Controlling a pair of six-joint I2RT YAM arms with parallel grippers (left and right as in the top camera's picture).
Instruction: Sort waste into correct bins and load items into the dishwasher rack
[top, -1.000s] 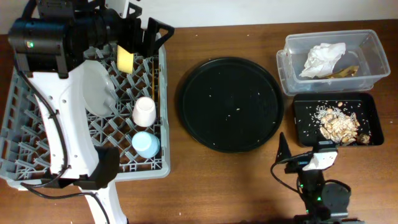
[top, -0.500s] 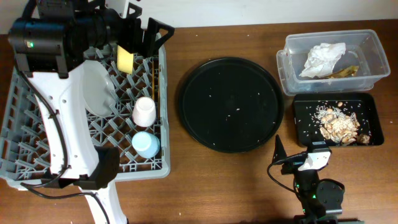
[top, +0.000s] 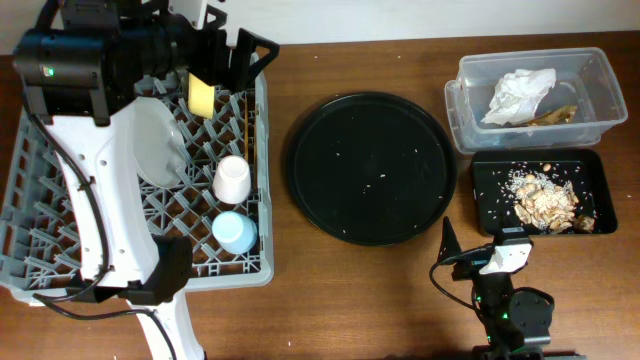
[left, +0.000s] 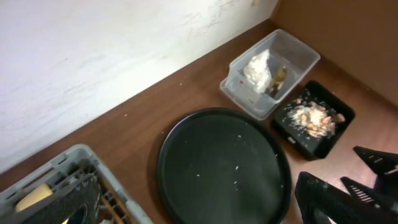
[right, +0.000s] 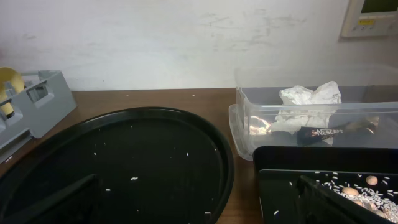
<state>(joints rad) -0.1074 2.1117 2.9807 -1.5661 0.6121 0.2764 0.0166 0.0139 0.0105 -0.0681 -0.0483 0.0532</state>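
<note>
The grey dishwasher rack (top: 40, 200) at the left holds a white plate (top: 155, 145), a yellow bowl (top: 201, 95), a pink cup (top: 231, 180), a blue cup (top: 235, 232) and chopsticks (top: 250, 130). My left gripper (top: 245, 35) is open and empty above the rack's far right corner. The clear tub (top: 590, 80) holds the white napkin (top: 518, 92) and golden-brown scraps (top: 550, 117). The shallow black tray (top: 490, 180) holds beige crumbs (top: 542, 200). My right gripper (top: 482, 245) is open and empty, low at the front, just in front of the black tray.
A large round black tray (top: 370, 165) with a few stray rice grains lies mid-table between rack and bins. It fills part of the right wrist view (right: 124, 155) and part of the left wrist view (left: 224, 168). A white wall runs behind the table.
My right gripper has shifted slightly left and down. The left arm and all objects are unchanged.
</note>
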